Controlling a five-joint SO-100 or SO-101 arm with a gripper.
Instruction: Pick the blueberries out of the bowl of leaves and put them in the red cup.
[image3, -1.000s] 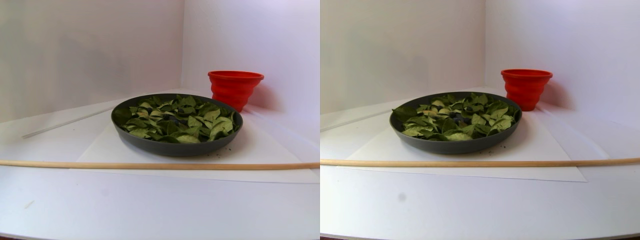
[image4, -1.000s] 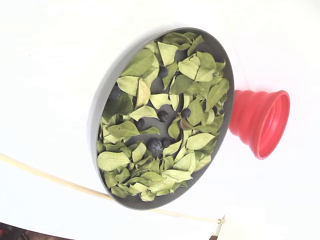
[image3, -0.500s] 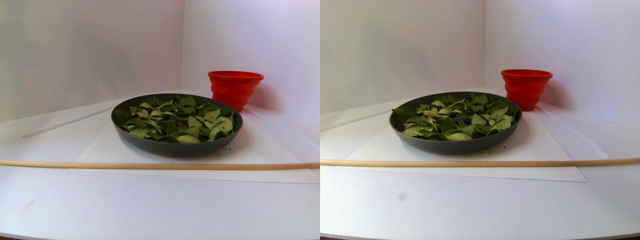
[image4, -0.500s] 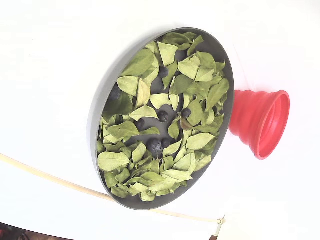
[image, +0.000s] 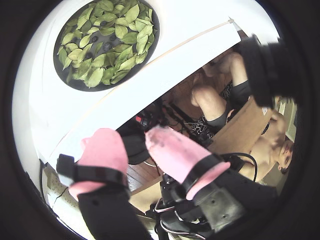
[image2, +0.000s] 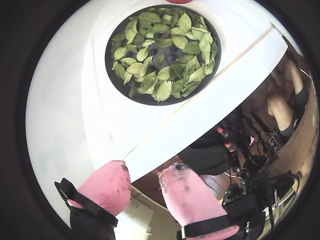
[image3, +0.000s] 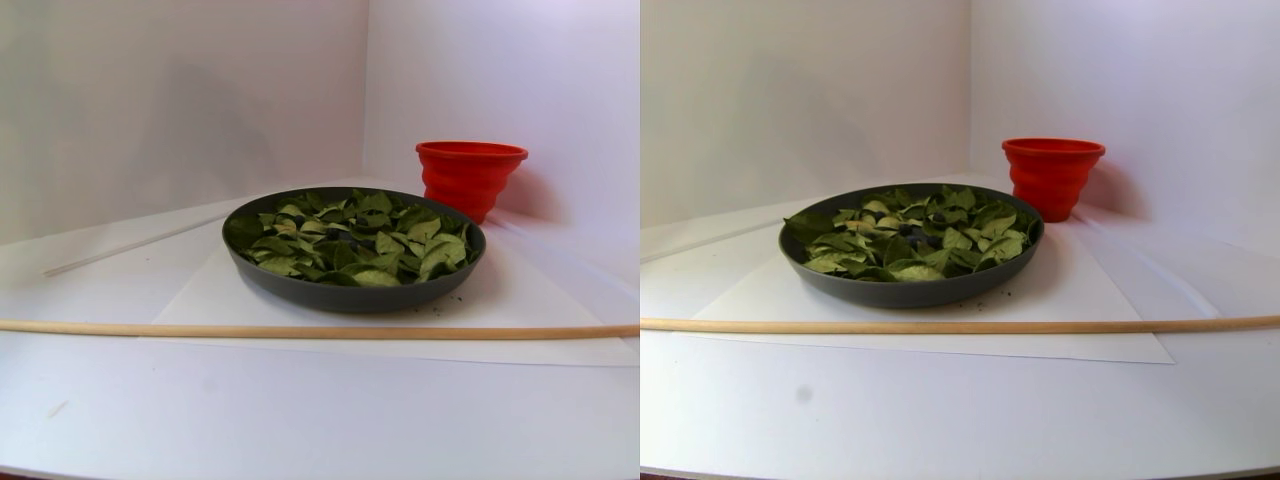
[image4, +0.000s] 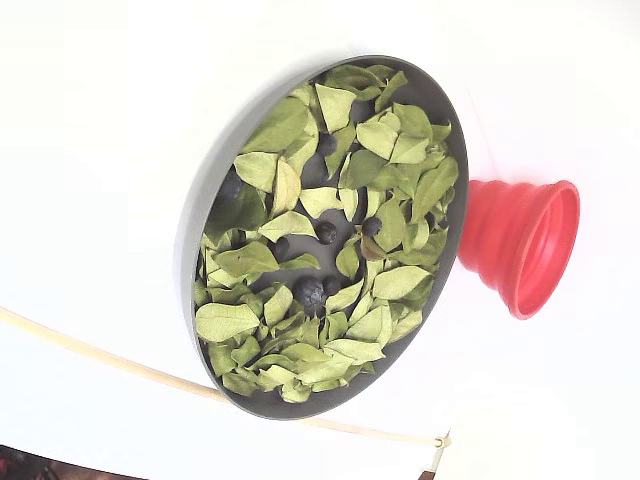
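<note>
The dark grey bowl (image4: 195, 232) holds many green leaves (image4: 283, 124) and several blueberries; the biggest blueberry (image4: 309, 292) lies near the bowl's middle, with smaller ones (image4: 326, 232) around it. Just beyond the bowl's rim stands the red cup (image4: 515, 245), upright in the stereo pair view (image3: 470, 176). My gripper (image2: 145, 170) has pink-covered fingers (image: 102, 150) and shows only in both wrist views. It is open with nothing between its fingers. It hangs out past the table's edge, well away from the bowl (image2: 145, 100) (image: 74, 85).
A thin wooden stick (image3: 300, 331) lies across the table in front of the bowl, along a white paper sheet (image3: 230, 295). White walls close the back and right. Beyond the table edge, a seated person (image: 215, 100) and cables show in a wrist view.
</note>
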